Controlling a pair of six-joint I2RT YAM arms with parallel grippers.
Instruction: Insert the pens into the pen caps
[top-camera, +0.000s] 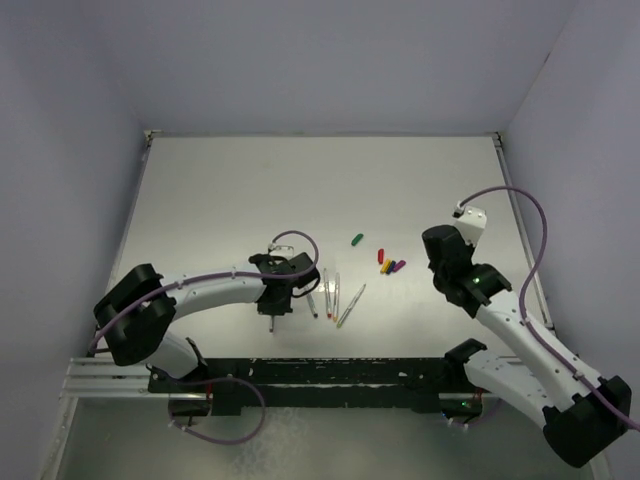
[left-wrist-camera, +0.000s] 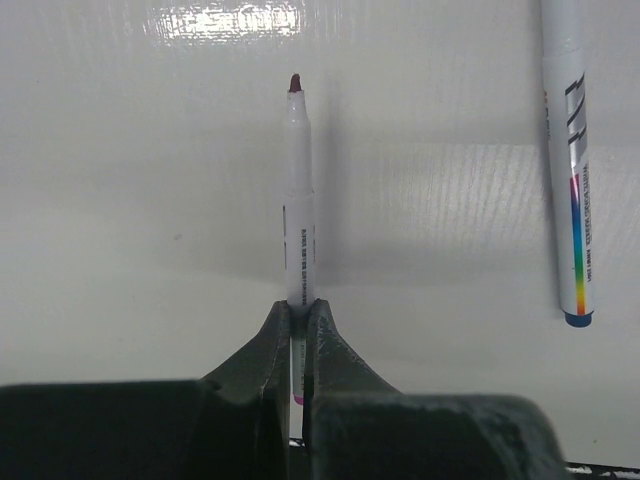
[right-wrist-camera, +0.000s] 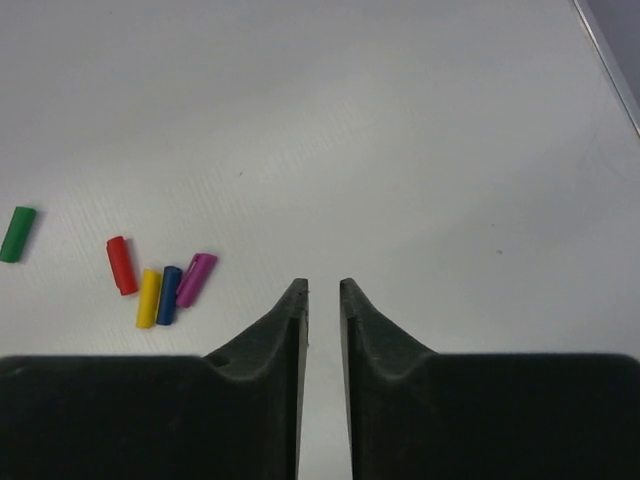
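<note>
Grey-white with a dark red tip, one pen (left-wrist-camera: 299, 200) is pinched by its rear end in my left gripper (left-wrist-camera: 298, 312), just beside the other pens (top-camera: 337, 295) lying on the table (top-camera: 250, 190), while my right gripper (right-wrist-camera: 322, 290) hangs slightly parted and empty near the pen caps (right-wrist-camera: 168, 293).

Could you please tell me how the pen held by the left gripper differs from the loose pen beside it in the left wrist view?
The held pen is clamped at one end in the left gripper; the loose pen lies free on the table. The held pen shows a bare dark red tip; the loose pen shows a blue end, its other end out of frame. Both have pale printed barrels.
</note>
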